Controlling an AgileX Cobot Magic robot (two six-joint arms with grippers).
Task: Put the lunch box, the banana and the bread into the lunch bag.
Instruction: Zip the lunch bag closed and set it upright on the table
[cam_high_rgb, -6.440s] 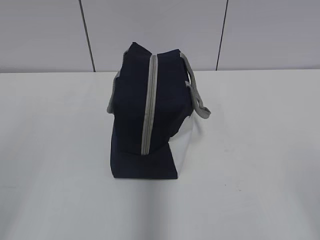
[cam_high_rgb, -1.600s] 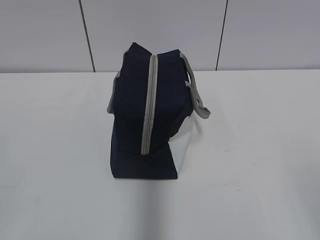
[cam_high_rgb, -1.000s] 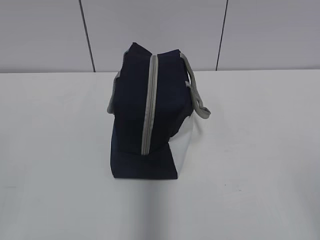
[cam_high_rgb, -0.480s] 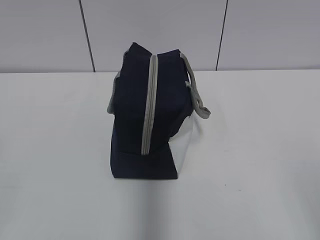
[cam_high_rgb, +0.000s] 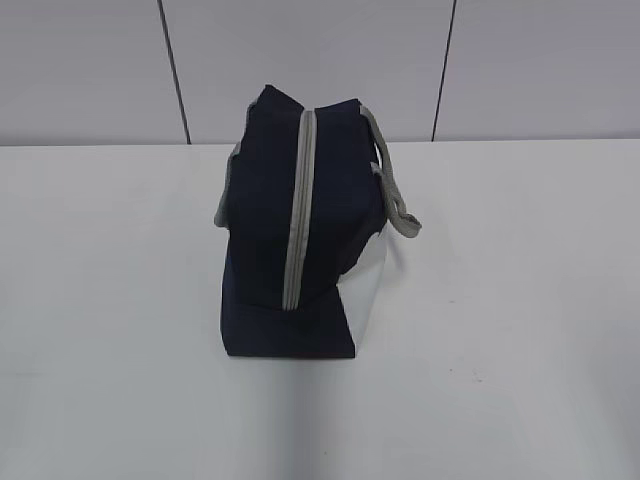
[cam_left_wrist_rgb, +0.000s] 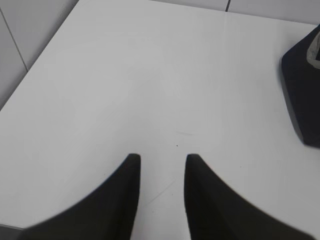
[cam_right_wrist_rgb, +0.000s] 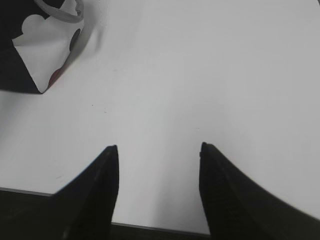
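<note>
- Exterior view gives you one lunch bag (cam_high_rgb: 290, 235) upright at the middle of the white table (cam_high_rgb: 520, 300), its grey zipper (cam_high_rgb: 297, 215) closed along the top, two grey handles (cam_high_rgb: 395, 195) drooping; neither arm appears there.
- Left wrist view shows you the left gripper (cam_left_wrist_rgb: 162, 159), fingers narrowly apart and empty over bare table, with only the bag's dark corner at the right edge.
- Right wrist view shows you the right gripper (cam_right_wrist_rgb: 158, 147), fingers wider apart and empty, plus the bag's white spotted side panel (cam_right_wrist_rgb: 47, 50), cut off at the upper left.
</note>
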